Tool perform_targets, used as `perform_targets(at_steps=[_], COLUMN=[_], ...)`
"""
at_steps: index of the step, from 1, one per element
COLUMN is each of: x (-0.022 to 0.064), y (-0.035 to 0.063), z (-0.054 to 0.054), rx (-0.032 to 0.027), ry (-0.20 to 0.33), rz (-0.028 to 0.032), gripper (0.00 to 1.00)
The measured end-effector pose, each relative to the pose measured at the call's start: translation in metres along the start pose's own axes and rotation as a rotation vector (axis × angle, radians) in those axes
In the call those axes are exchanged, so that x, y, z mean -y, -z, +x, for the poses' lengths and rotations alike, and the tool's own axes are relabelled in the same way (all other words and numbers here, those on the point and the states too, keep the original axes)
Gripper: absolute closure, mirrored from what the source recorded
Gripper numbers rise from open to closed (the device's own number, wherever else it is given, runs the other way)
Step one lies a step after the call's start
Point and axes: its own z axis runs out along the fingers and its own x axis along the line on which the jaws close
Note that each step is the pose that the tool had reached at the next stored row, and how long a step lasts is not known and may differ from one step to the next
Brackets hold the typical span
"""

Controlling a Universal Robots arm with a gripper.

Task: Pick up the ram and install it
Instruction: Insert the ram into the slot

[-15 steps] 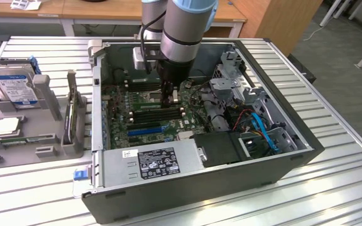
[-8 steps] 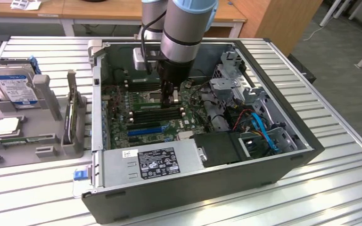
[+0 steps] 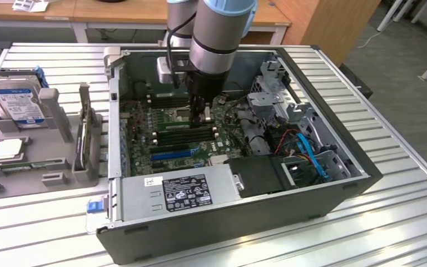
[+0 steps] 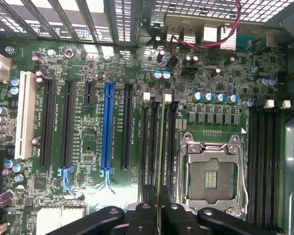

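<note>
Pincer clamping ram | centre of exterior view | we hold it edge-on along memory slots for seating.

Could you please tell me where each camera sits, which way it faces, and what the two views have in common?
Exterior view: off the arm, high up, angled down at the open computer case on the table; the arm and gripper reach into it.
Wrist view: on the wrist, facing straight down at the motherboard; the gripper is shut on the ram, seen edge-on.
Shared: the motherboard, its blue slot and the gripper.
</note>
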Motion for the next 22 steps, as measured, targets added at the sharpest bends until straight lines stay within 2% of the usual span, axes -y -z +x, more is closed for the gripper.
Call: perform_targets(at_steps=[3, 9, 12, 15, 22], x=[0.0002, 0.0008, 0.0013, 0.0052, 0.0053], y=[-0.0014, -0.0109, -0.0111, -0.0114, -0.0118], z=[0.0, 0.001, 0.001, 0.001, 0.004], rx=[0.0007, 0.0002, 0.0, 0.0005, 0.0014], ry=[0.0, 0.0, 0.0, 0.0, 0.0], rz=[0.0002, 0.0012, 0.001, 0.0009, 0.0011], gripper=[0.86, 0.86, 0.86, 0.86, 0.86])
